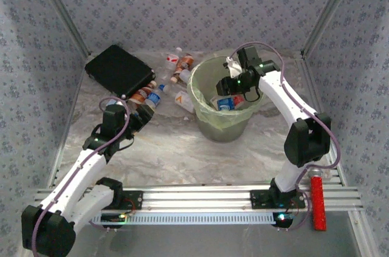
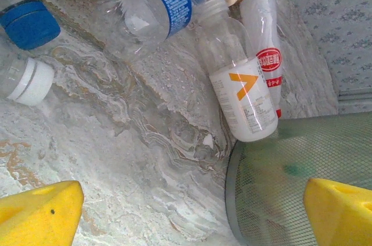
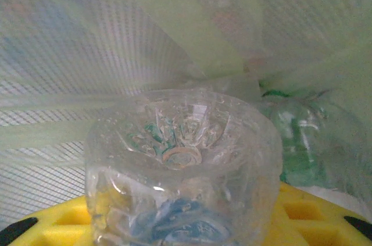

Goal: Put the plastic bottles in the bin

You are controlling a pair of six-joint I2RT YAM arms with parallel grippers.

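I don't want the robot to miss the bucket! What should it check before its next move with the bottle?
1. Right gripper above the bin: ok.
2. Clear bottle gripped between its fingers: ok.
3. Bottle surrounded by the bin's lined wall, in the right wrist view: ok.
4. Left gripper open and holding nothing: ok.
5. All bottles binned: not ok; the orange-marked bottle and others lie on the table.
6. Room left inside the bin: ok.

Bin [image 1: 222,128]: on the table [image 1: 170,154], bottles [image 1: 226,103] inside. Loose bottles [image 1: 159,93] lie just left of the bin. Case [image 1: 118,70] lies farther left of the bin and behind.
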